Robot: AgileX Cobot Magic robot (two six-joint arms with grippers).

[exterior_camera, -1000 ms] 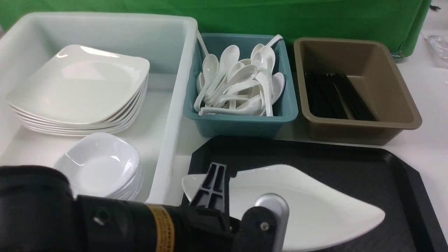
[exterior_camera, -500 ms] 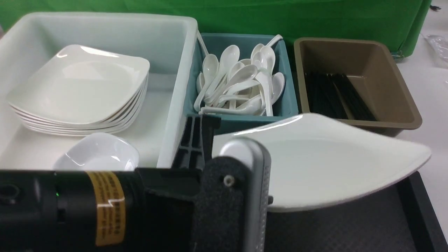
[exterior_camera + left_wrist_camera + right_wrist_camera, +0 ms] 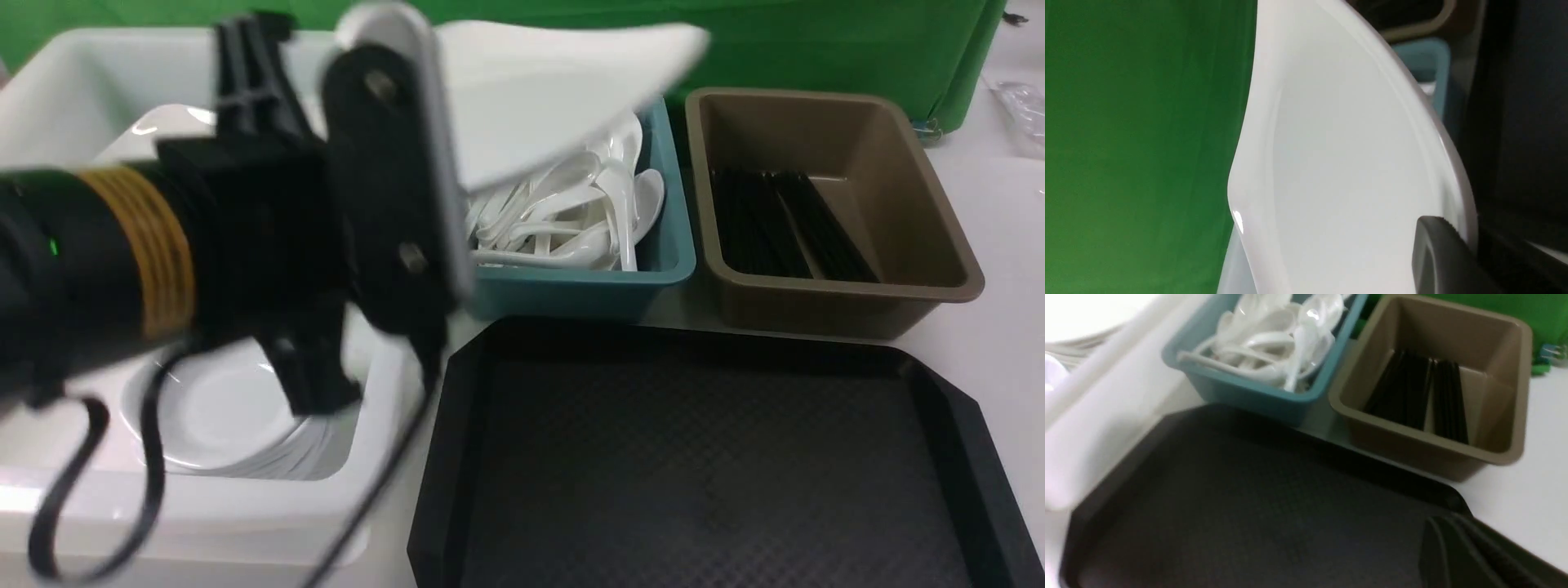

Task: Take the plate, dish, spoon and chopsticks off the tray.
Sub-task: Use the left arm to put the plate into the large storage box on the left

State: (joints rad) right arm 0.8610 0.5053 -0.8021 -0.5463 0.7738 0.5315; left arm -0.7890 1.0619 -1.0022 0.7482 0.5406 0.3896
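Tray [image 3: 702,457] lies bare, so the smaller pieces look already cleared; left gripper [image 3: 437,122] clamps the plate [image 3: 555,90] by its edge, aloft above the spoon bin [image 3: 571,290] near the white tub [image 3: 122,49], only its set-down left; right gripper [image 3: 1457,555] closed, empty.

I have open room over the tray [image 3: 702,457], with its whole floor free for a claw. Behind it the teal bin [image 3: 571,290] and brown bin [image 3: 841,302] stand close together, side by side. My left arm [image 3: 163,237] and the plate [image 3: 555,90] it carries block the white tub [image 3: 212,506] and overhang the teal bin. Bare bench [image 3: 1004,245] lies right of the brown bin.
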